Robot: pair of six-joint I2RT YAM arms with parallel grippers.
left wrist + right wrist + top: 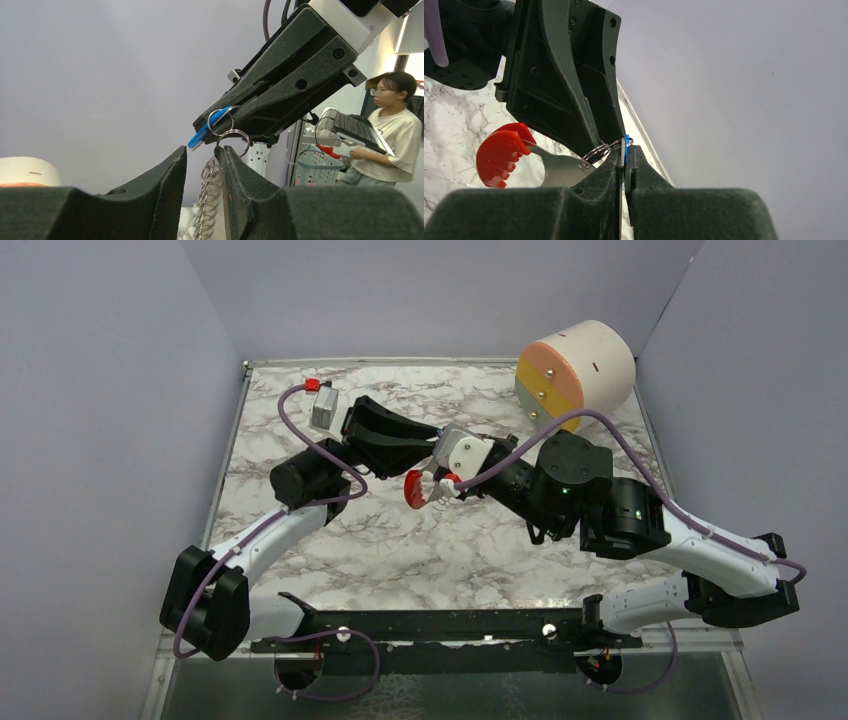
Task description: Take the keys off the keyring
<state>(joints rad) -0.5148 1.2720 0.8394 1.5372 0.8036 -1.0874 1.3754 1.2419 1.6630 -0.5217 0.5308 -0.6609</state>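
Note:
My right gripper point(625, 147) is shut on the small blue-headed key point(626, 144), held in the air over the middle of the table. Silver split rings point(234, 137) link that key to a fine chain point(205, 195) and a flat silvery key point(556, 170). The red keyring point(415, 489) hangs just below both grippers, its red part point(499, 152) at the flat key's end. My left gripper point(204, 150) meets the right one tip to tip. Its jaws stand partly apart around the chain and flat key, with a gap on the left side.
A round cream drawer unit point(580, 370) with orange and yellow fronts stands at the back right. A small white box point(325, 406) with a red plug point(312, 385) on a purple cable is mounted on the arm at the left. Grey walls enclose the marble table point(440, 550).

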